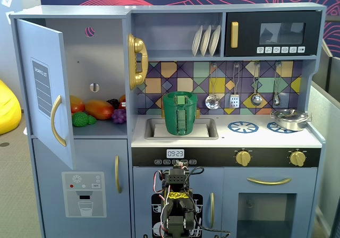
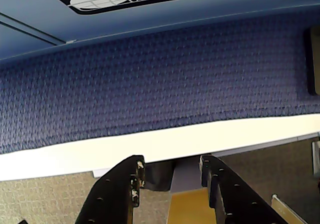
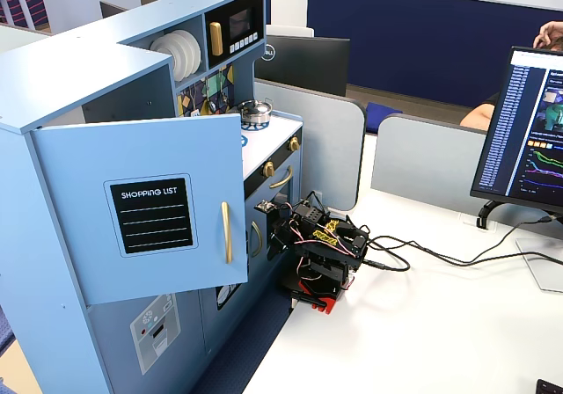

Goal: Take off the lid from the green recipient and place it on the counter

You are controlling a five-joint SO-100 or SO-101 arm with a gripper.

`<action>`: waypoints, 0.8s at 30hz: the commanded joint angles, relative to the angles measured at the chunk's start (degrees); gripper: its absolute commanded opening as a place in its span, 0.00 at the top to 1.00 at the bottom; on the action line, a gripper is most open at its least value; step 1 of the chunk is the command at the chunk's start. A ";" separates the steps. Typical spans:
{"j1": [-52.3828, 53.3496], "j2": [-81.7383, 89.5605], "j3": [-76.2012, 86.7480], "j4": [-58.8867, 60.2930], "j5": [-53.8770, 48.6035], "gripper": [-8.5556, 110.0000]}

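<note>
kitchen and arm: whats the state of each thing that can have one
lid: on the pot
pot: upright in the sink, closed
fridge door: swung open
microwave: door shut
pan: on the right burner, lidded
end effector: open, empty, folded low in front of the kitchen

Dark-green recipient [image 1: 180, 112] with ribbed strap; white counter [image 1: 228, 137] printed with blue burner rings [image 1: 243, 126]; silver pan [image 1: 290, 119]; black jaws over navy textured carpet [image 2: 160, 94].
</note>
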 commanded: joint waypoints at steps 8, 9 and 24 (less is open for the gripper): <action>3.96 -0.35 -0.18 10.90 -0.53 0.93; 3.96 -0.35 -0.18 10.90 -0.53 0.93; 1.85 -11.51 -26.63 -28.56 -9.76 0.86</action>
